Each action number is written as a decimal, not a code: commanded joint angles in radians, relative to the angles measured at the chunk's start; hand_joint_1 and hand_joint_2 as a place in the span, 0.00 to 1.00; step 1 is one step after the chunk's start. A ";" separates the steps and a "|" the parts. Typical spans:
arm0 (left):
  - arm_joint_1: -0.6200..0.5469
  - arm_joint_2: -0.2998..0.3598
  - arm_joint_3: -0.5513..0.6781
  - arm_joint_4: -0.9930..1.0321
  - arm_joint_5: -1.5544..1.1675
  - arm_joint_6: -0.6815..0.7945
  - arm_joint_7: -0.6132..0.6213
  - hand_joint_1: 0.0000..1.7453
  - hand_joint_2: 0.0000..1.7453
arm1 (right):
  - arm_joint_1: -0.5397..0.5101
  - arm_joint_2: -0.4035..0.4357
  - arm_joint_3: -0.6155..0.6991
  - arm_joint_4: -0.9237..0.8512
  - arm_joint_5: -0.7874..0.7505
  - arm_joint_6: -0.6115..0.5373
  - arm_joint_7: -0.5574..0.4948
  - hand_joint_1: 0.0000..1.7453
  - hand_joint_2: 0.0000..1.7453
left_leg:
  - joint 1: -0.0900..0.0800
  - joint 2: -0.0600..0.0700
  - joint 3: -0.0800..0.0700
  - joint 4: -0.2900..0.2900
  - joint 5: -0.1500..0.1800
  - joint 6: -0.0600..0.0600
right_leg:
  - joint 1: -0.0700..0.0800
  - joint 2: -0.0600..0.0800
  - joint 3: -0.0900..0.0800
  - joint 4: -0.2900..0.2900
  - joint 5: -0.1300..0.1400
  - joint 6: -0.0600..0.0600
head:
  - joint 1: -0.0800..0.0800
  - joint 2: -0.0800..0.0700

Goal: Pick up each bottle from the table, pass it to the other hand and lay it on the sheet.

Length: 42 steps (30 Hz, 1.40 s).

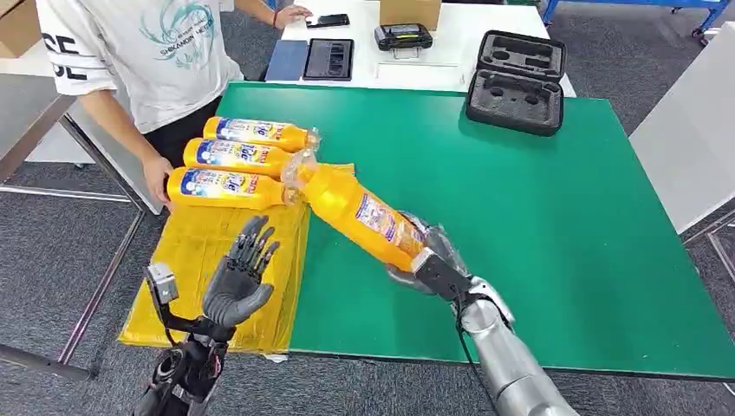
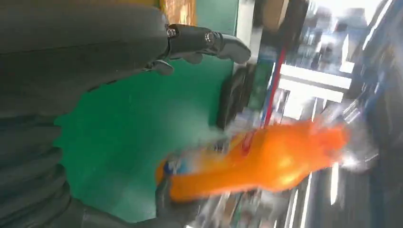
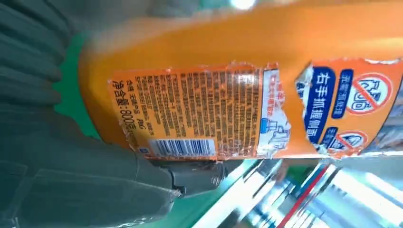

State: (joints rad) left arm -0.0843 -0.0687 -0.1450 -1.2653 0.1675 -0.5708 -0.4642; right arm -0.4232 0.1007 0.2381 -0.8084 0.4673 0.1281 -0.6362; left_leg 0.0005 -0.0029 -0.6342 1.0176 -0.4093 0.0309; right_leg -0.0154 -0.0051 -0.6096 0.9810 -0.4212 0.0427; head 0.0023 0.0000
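Left hand (image 1: 238, 279) at about 7 o'clock in the head view, raised over the yellow sheet (image 1: 195, 260), palm up, fingers apart, nothing in it. In the left wrist view its dark fingers (image 2: 209, 42) are spread above the green table top.

Right hand (image 1: 431, 260) at about 5 o'clock, wrapped around the base end of an orange bottle (image 1: 360, 212). Bottle tilted, base low in the hand, clear-wrapped cap end pointing toward 10 o'clock and reaching the right edge of the sheet, close to the cap ends of the lying bottles. Whether they touch cannot be told. Right wrist view: the bottle label (image 3: 199, 114) with barcode, partly torn, thumb pressed under the bottle's base end. Left wrist view: same bottle, blurred, over the table.

Three more orange bottles lie side by side at 10 o'clock, caps toward 3 o'clock: far bottle (image 1: 256, 133), middle bottle (image 1: 234, 156), near bottle (image 1: 221, 187). Near bottle rests on the far part of the sheet, the middle bottle at least partly on it too; the far bottle seems to be on the green table (image 1: 520, 225) just beyond it.

Person in a white T-shirt (image 1: 156, 61) stands at 11 o'clock, one hand (image 1: 157, 178) touching the base of the near bottle.

Open black case (image 1: 517, 82) at 1 o'clock, on the table's far edge. White table beyond holds a tablet (image 1: 328, 59), a phone (image 1: 328, 21) and a black device (image 1: 403, 37).
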 commanded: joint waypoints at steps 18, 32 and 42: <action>-0.207 0.005 -0.171 0.281 0.105 -0.113 -0.016 0.00 1.00 | 0.001 0.072 0.304 0.158 -0.059 0.113 -0.050 1.00 1.00 | 0.002 -0.001 0.009 -0.001 -0.003 -0.002 | 0.003 0.000 0.010 -0.002 -0.003 -0.003 | 0.000 0.000; -0.192 0.005 -0.140 0.264 0.186 -0.162 -0.037 0.00 1.00 | 0.000 0.057 0.318 0.187 -0.074 0.117 -0.060 1.00 1.00 | 0.002 -0.001 0.003 -0.001 -0.001 -0.001 | 0.002 -0.001 0.003 -0.001 -0.001 -0.001 | 0.000 0.000; -0.198 0.006 -0.121 0.265 0.184 -0.149 -0.059 0.00 1.00 | -0.001 0.056 0.323 0.194 -0.080 0.120 -0.062 1.00 1.00 | 0.002 -0.002 0.005 0.000 -0.002 -0.002 | 0.002 -0.002 0.006 -0.001 -0.002 -0.002 | 0.000 0.000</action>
State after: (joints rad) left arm -0.2240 -0.0675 -0.2903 -1.0460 0.3445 -0.7233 -0.5085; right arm -0.4125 0.1823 0.5032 -0.6931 0.3822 0.2388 -0.6947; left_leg 0.0011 -0.0027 -0.6342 1.0176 -0.4093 0.0308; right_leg -0.0148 -0.0049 -0.6099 0.9809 -0.4212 0.0427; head 0.0023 0.0000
